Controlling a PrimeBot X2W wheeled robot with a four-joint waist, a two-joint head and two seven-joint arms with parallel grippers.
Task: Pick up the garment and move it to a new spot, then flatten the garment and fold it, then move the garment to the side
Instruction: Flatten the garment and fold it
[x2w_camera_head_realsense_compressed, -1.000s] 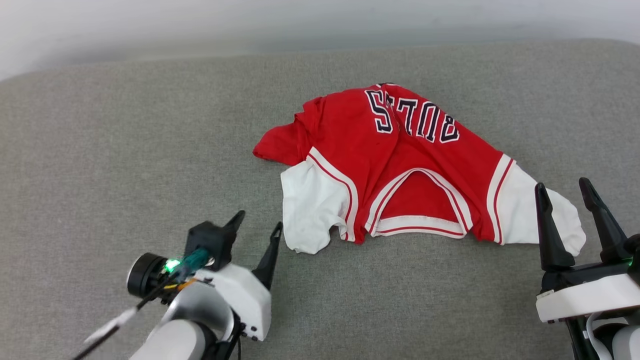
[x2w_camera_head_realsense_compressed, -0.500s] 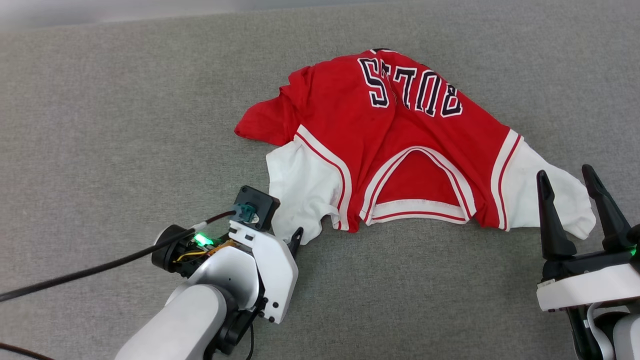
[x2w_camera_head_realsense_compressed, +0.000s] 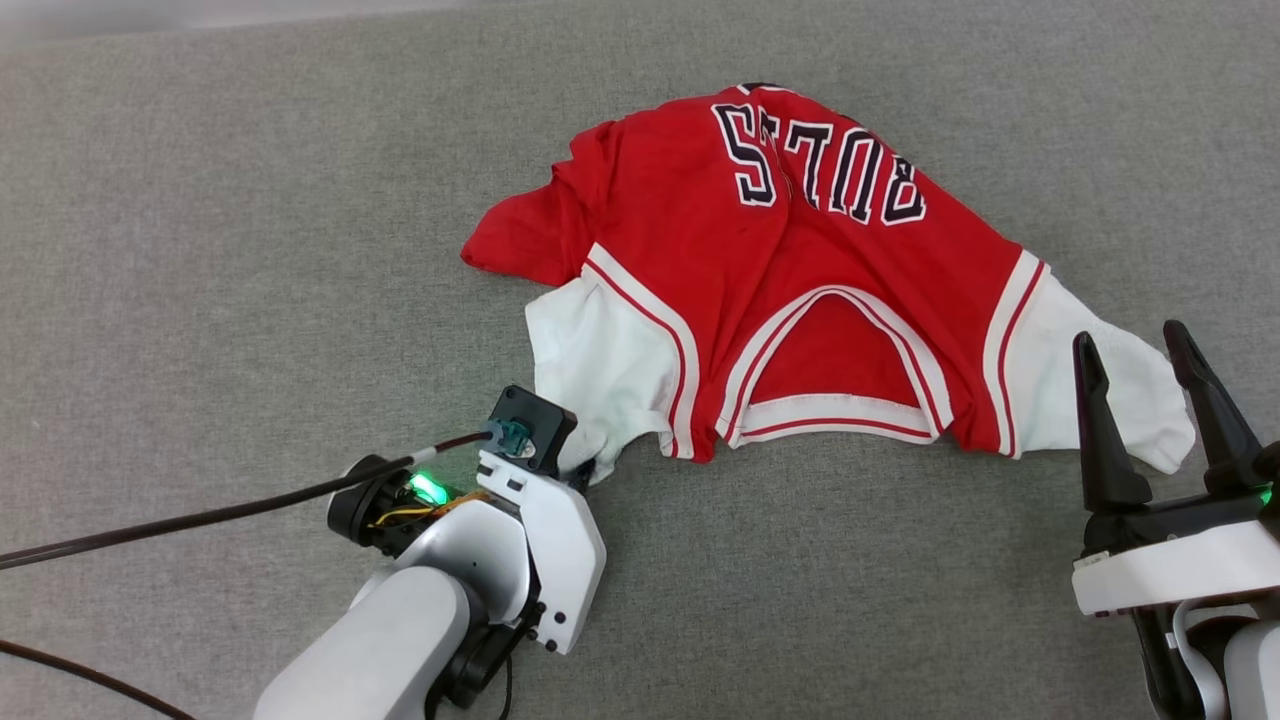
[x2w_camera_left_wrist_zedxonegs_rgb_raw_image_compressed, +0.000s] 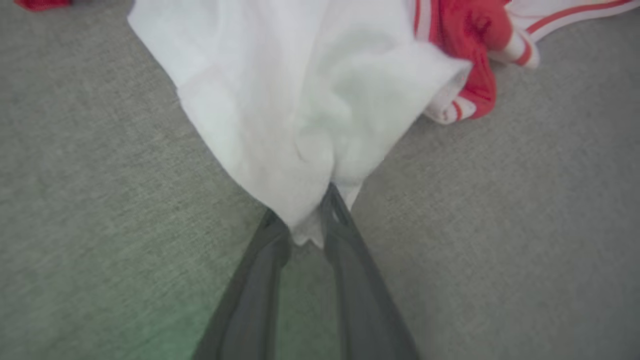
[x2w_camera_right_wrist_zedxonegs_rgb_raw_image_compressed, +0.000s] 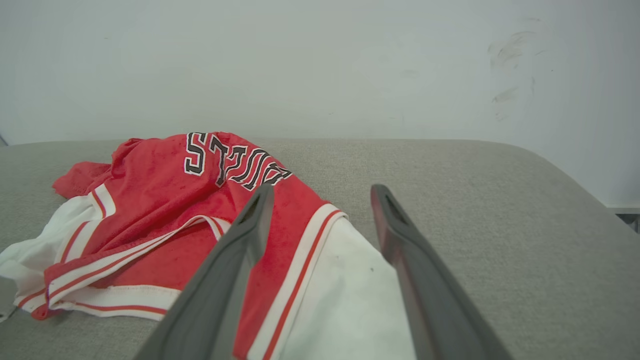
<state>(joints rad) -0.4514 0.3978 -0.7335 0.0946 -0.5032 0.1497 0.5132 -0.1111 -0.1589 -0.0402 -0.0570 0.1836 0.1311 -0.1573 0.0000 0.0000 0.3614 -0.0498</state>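
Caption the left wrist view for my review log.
Left gripper closed on the corner of the T-shirt's white sleeve, which lies on a grey upholstered surface.

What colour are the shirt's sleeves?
White; the garment's sleeves show best in the head view.

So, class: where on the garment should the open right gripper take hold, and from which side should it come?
I'd grip the garment by the outer hem of its right sleeve, coming low from the robot's near side. That sleeve lies spread toward the right gripper with a free edge, mirroring the left gripper, shut on the other sleeve.
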